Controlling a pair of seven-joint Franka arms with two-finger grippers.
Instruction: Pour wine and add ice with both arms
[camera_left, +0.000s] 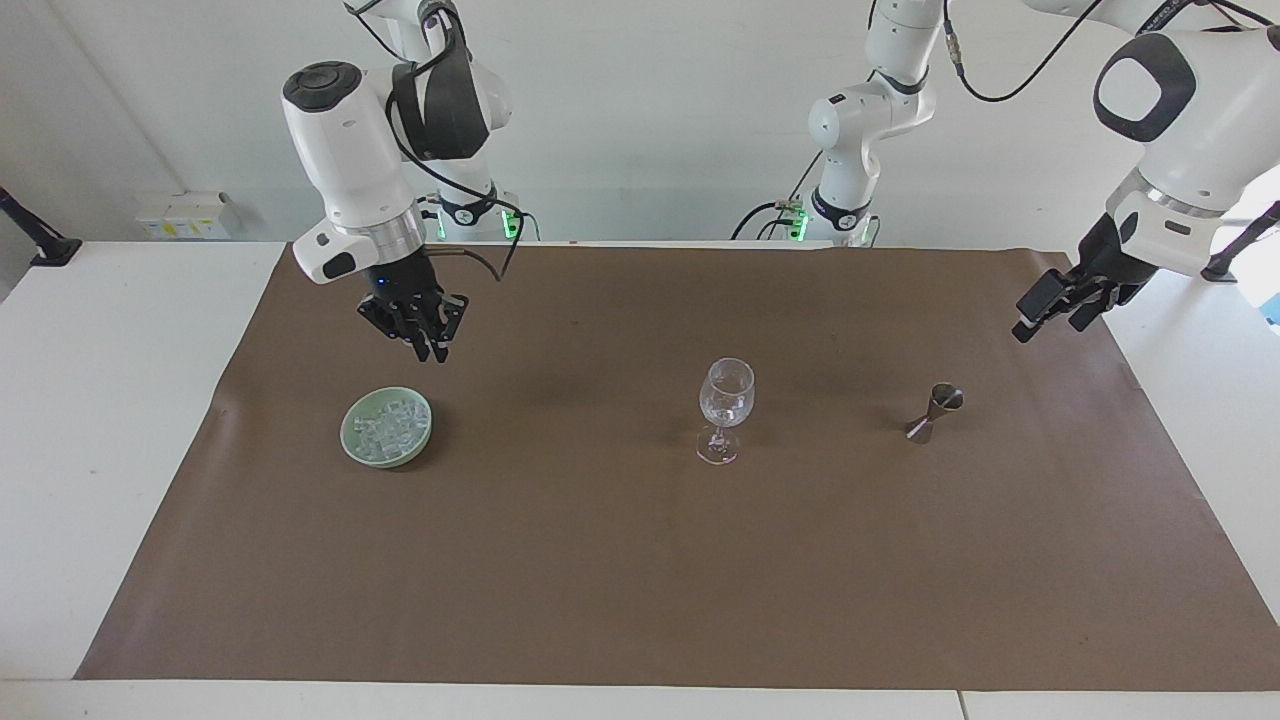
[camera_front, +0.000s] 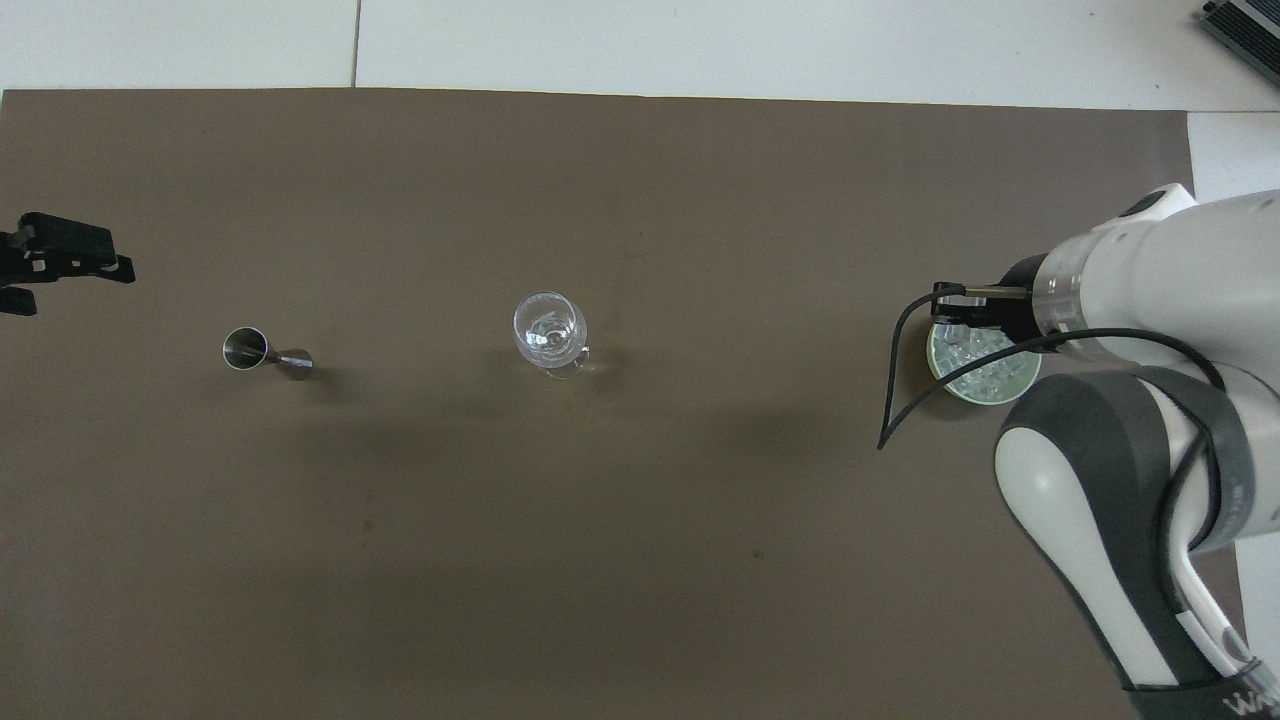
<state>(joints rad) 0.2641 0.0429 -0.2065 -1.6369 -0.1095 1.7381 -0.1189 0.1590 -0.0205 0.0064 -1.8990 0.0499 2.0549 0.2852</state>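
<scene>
A pale green bowl (camera_left: 350, 445) (camera_front: 985, 398) of ice (camera_left: 390, 425) (camera_front: 985, 375) sits toward the right arm's end of the table. My right gripper (camera_left: 437, 352) (camera_front: 950, 318) hangs above the bowl's edge that faces the glass. It is shut on a small clear ice cube that is hard to pick out against the heap. A clear stemmed glass (camera_left: 726, 405) (camera_front: 549, 328) stands mid-table with glassy bits in its bottom. My left gripper (camera_left: 1047, 328) (camera_front: 70, 285) is open and empty, up over the mat's edge beside a steel jigger (camera_left: 935, 412) (camera_front: 262, 352). Wine is out of view.
A brown paper mat (camera_left: 600, 560) covers most of the white table. The bowl, the glass and the jigger stand in one row across it. A black clamp arm (camera_left: 30, 235) sticks up at the table's corner by the right arm.
</scene>
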